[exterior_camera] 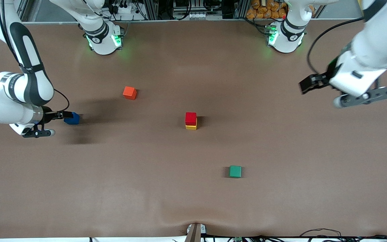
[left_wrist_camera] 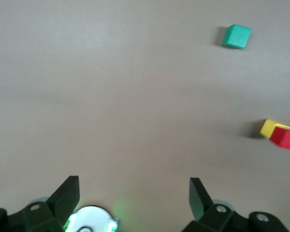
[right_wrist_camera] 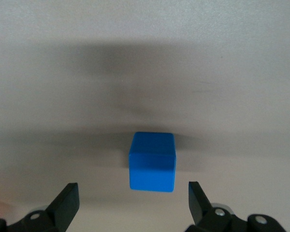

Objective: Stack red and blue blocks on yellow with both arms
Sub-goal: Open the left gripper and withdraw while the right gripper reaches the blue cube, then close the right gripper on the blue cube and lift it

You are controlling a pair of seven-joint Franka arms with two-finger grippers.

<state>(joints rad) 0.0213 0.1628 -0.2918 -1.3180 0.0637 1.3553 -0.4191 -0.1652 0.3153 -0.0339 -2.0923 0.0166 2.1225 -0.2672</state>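
At mid-desk [exterior_camera: 281, 201] we see the crimson red block [exterior_camera: 190, 118] resting squarely on the yellow cube [exterior_camera: 191, 127]. Toward the right arm's end, the blue block [exterior_camera: 72, 118] sits between the wide-open right gripper [exterior_camera: 66, 115], untouched. The left gripper [exterior_camera: 309, 83] hovers open, empty.

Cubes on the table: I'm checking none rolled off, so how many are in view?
5. Red cube sits on the yellow cube mid-table; blue cube lies by the right gripper; orange-red cube farther back; green cube nearest the camera.
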